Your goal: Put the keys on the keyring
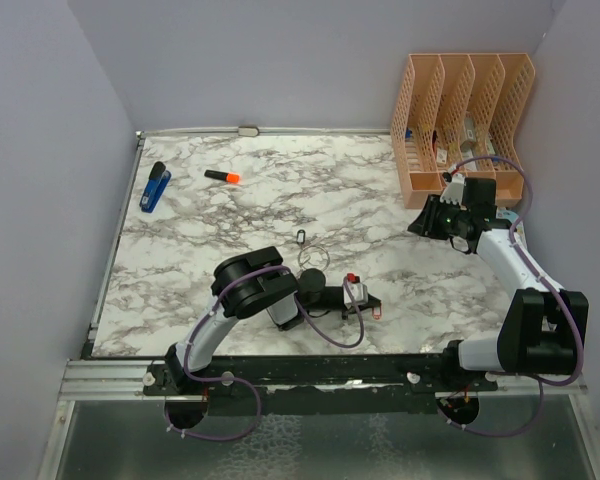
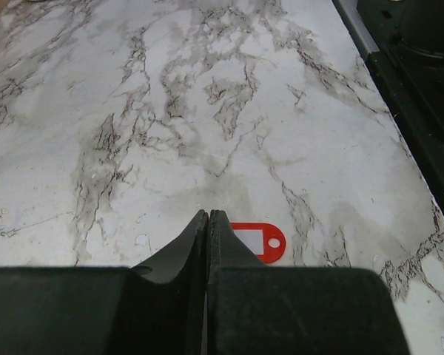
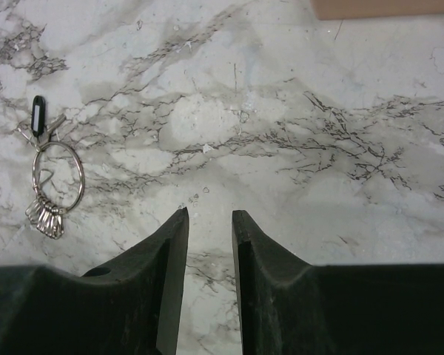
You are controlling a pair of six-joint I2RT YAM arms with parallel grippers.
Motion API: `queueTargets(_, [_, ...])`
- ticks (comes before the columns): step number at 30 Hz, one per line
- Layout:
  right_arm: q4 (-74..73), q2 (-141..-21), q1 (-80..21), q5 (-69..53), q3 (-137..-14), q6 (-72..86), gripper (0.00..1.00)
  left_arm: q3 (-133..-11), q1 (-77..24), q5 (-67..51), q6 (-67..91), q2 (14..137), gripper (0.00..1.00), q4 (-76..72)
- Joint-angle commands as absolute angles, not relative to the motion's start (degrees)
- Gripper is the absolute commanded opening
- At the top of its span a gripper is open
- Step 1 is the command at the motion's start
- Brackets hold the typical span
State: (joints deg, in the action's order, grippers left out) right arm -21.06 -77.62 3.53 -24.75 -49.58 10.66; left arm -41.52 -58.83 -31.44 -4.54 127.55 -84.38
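From above, the keyring [image 1: 313, 256] lies flat on the marble worktop [image 1: 230, 230] near its middle, with a dark-headed tag [image 1: 301, 237] at its far side. The left claw [image 1: 366, 300] is stretched low over the worktop just near and to the right of the ring. The right claw [image 1: 421, 222] hovers well apart from the ring, close in front of an orange file rack [image 1: 465, 110]. An orange-capped marker [image 1: 222, 176] and a blue object [image 1: 155, 187] lie far off at the left. In the left wrist view the left claw's fingers [image 2: 222, 244] are pressed together at the tips with nothing visible between them. A red tag [image 2: 260, 241] lies flat on the worktop, touching or just beside the right-hand finger and partly hidden by it; its key cannot be seen. In the right wrist view the right claw's fingers [image 3: 170, 251] stand apart, gripping nothing, over bare marble. The ring lies off to the left with a bunch of small silver keys [image 3: 46, 215] hanging on its near side, and the dark tag at its far end.
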Motion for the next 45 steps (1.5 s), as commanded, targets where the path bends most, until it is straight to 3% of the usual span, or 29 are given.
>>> queueTargets(1, [-19.78,-77.24,3.44,-24.32,-49.11,10.53,0.30,-41.12,-58.69,-32.61,-2.45,126.91,0.00,-84.04])
queueTargets(18, [-20.88,-75.94,3.49,-23.54,-50.52,9.00,0.29,-41.14,-56.31,-32.89,-0.98,122.26,0.00,-77.49])
queueTargets(45, [-20.74,-75.58,3.51,-24.39,-51.18,9.84,0.30,-43.77,-54.58,-32.78,-2.82,127.27,0.02,-74.79])
